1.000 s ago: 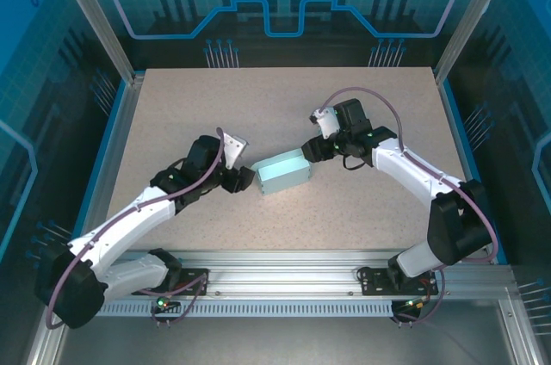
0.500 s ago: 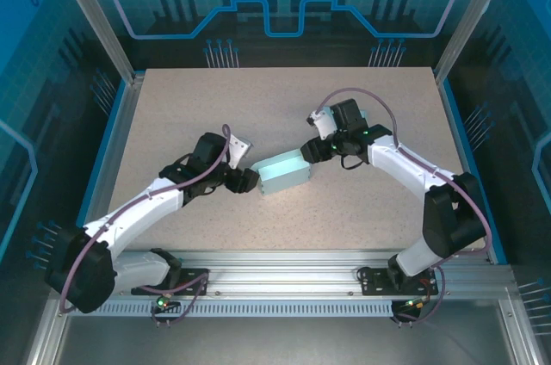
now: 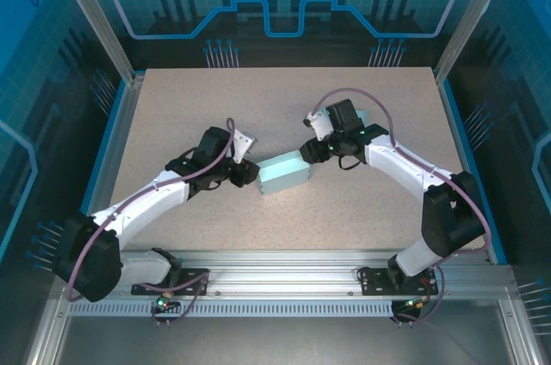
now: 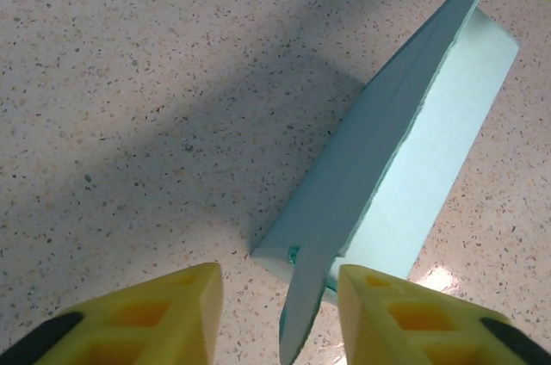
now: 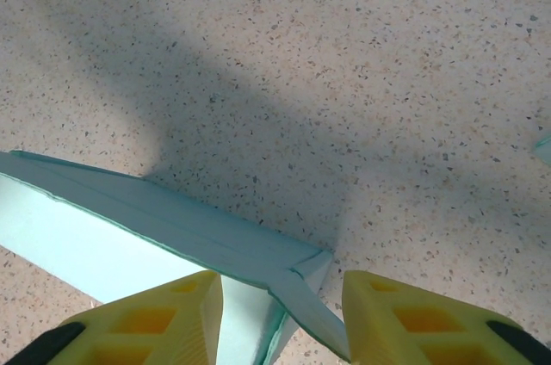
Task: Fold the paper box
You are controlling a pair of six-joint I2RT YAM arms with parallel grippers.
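- The left gripper [image 4: 277, 300] has its jaws apart. Its 2 yellow fingers [image 4: 164, 309] stand on either side of the left end flap [image 4: 301, 305], a thin teal sheet seen edge-on. The flap lies close to the finger on the right of the left wrist view, with a clear gap to the other finger, so nothing is pinched.
- The right gripper [image 5: 282, 300] is also parted. Its 2 yellow pads [image 5: 405, 313] straddle the right end flap [image 5: 317, 318], which juts slantwise from the box's corner toward the right-hand pad.
- The paper box [image 3: 282, 173] is pale teal, long and low. It lies on the table between the 2 grippers, near the middle, and sits on a diagonal with its left end nearer the arm bases.
- In the left wrist view the box [image 4: 413, 158] runs away from the fingers toward the top right, with a darker teal panel above a paler face.
- In the right wrist view the box [image 5: 103, 236] stretches off to the left, its pale side facing the camera.
- From above, the left gripper [image 3: 247, 174] meets the box's left end and the right gripper [image 3: 312, 151] meets its right end. Both arms bend inward.
- The table [image 3: 258, 98] is speckled beige, and arm shadows fall across it.
- An aluminium rail [image 3: 284, 266] runs along the table's near edge.
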